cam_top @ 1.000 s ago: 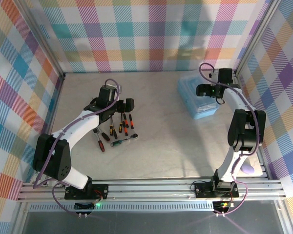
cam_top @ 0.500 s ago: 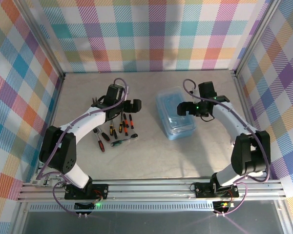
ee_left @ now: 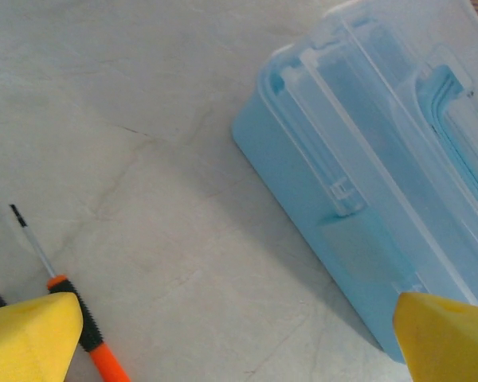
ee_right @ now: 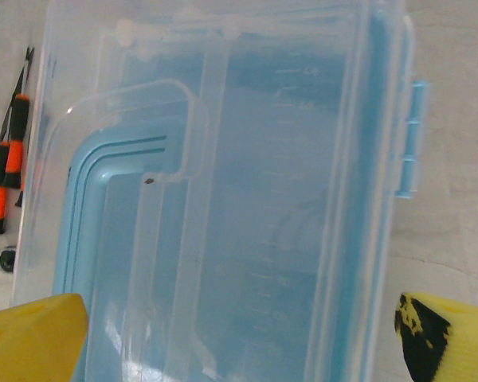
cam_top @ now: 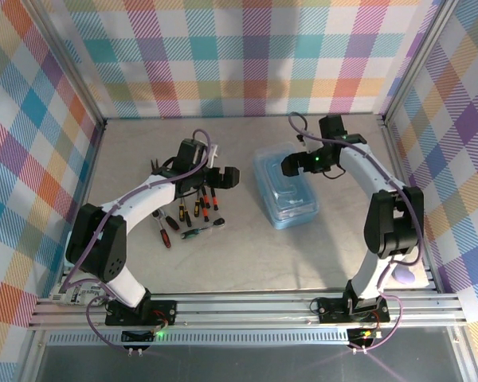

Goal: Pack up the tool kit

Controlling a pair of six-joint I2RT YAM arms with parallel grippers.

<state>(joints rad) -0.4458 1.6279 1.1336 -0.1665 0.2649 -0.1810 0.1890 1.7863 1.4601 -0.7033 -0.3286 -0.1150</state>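
Observation:
The tool kit's light-blue box [cam_top: 287, 191] lies with its clear lid shut at the table's middle right. The screwdrivers [cam_top: 193, 208] with red, orange and black handles and a ratchet wrench [cam_top: 201, 231] lie in a loose row to its left. My left gripper [cam_top: 228, 177] hangs open between the tools and the box, with the box's near corner [ee_left: 358, 167] ahead and an orange-handled screwdriver [ee_left: 103, 358] by its left fingertip [ee_left: 28, 338]. My right gripper [cam_top: 291, 165] is open above the box's far end. Its yellow fingertips [ee_right: 454, 334] straddle the lid [ee_right: 271, 199] and blue handle [ee_right: 95, 199].
Checked walls close in the table [cam_top: 247, 255] at the back and on both sides, with an aluminium rail along the near edge. A blue latch [ee_right: 410, 143] sticks out from the box's right side. Bare tabletop lies in front of the box and the tools.
The box has come from the back right corner to the middle of the table along with my right gripper, which then shifted to the box's far end. My left gripper has moved right, towards the box.

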